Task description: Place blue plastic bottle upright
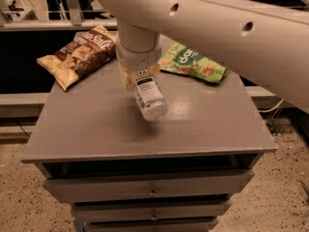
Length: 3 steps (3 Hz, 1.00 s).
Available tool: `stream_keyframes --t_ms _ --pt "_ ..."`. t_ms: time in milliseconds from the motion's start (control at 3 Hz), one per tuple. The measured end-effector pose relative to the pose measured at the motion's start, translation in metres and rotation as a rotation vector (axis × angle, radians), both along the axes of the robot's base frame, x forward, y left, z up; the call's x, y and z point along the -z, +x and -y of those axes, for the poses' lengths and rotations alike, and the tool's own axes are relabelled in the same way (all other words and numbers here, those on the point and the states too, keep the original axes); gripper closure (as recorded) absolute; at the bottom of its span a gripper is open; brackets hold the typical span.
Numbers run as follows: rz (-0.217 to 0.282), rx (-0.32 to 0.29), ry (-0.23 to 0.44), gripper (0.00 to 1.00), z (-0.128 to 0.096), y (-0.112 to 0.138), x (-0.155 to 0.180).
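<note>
The blue plastic bottle [148, 96] is a small clear bottle with a white and pale-blue label bearing a dark square logo. It hangs tilted above the grey cabinet top [203, 124], its lower end pointing toward the camera, and casts a shadow on the top below it. Its cap end is hidden under the wrist. My gripper [140, 79] comes down from the thick cream arm above the middle of the top. It is shut on the bottle's upper end. Only the yellowish fingers [126, 77] show beside the label.
A brown snack bag [79, 54] lies at the back left of the top. A green snack bag [194, 62] lies at the back right. Drawers [149, 188] sit below the front edge. A metal rail and a dark shelf stand behind.
</note>
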State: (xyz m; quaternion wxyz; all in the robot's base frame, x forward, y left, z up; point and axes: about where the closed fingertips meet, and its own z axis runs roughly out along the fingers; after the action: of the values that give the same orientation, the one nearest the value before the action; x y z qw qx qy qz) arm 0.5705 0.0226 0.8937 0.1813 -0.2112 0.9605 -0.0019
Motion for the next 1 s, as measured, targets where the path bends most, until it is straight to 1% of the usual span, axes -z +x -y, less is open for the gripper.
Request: stream_keyframes --t_ms 333,667,1000 --pt "0.131 -0.117 0.202 1.00 0.016 0.008 -0.042" --pt "0.247 -0.177 0.393 1.00 0.023 0.016 -0.073" --pt "0.357 -0.248 0.598 1.00 0.005 0.015 -0.091"
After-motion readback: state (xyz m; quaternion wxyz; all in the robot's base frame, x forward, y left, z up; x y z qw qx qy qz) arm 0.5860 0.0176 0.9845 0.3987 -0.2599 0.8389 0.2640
